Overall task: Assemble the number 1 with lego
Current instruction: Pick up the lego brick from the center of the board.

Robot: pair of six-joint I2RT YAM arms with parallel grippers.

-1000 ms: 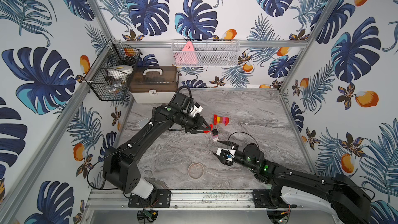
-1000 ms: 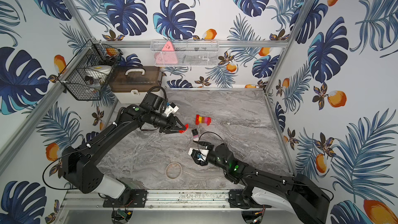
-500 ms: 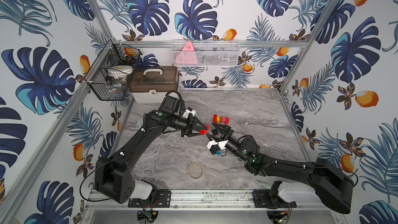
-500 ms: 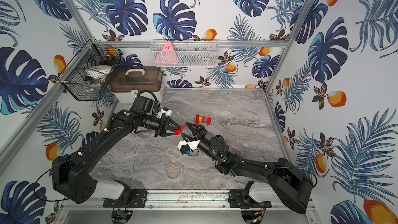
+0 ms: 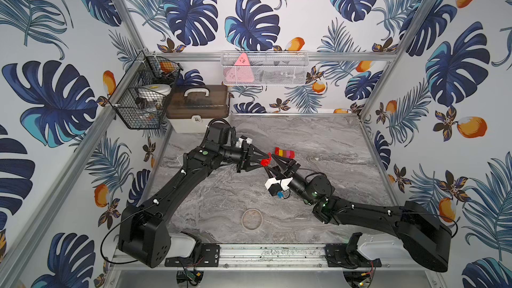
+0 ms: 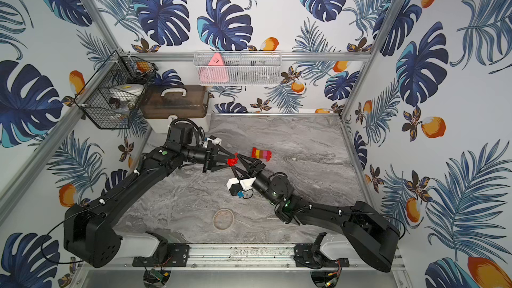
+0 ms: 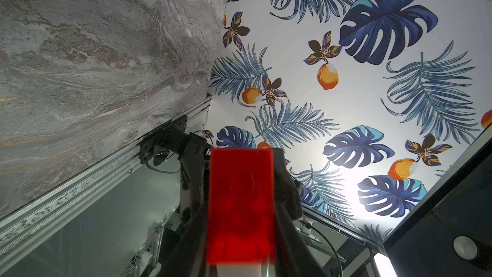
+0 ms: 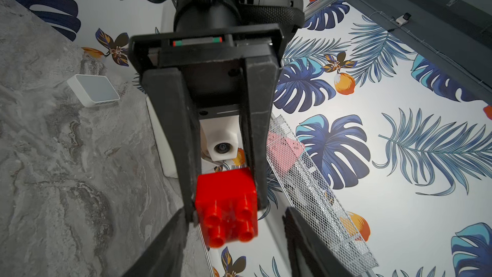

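1. Start at the tan ring [image 5: 251, 218] lying on the bench [image 5: 318, 139]. Every place here is told from that ring.
2. Your left jaws are clenched on a red brick [image 5: 265, 159]. The brick is up in the air, past the ring toward the back wall. You can see it in both top views [image 6: 232, 160].
3. In the right wrist view, the red brick [image 8: 226, 203] shows four round studs. The studs point away from the left arm.
4. In the left wrist view, the red brick [image 7: 241, 203] looks big and blurry, right at the tips.
5. Your right jaws are released. They stand wide, with one finger on each side of the red brick. One finger [image 8: 308, 246] is apart from the brick. The other sits just beside a left finger, and you cannot tell if they touch.
6. A brick row [image 5: 284, 153] lies on the bench. It is farther past the ring than the red brick, a little toward the right arm's side.
7. The brick row [image 6: 261, 153] is red, yellow, orange and pink, stuck together in a line.
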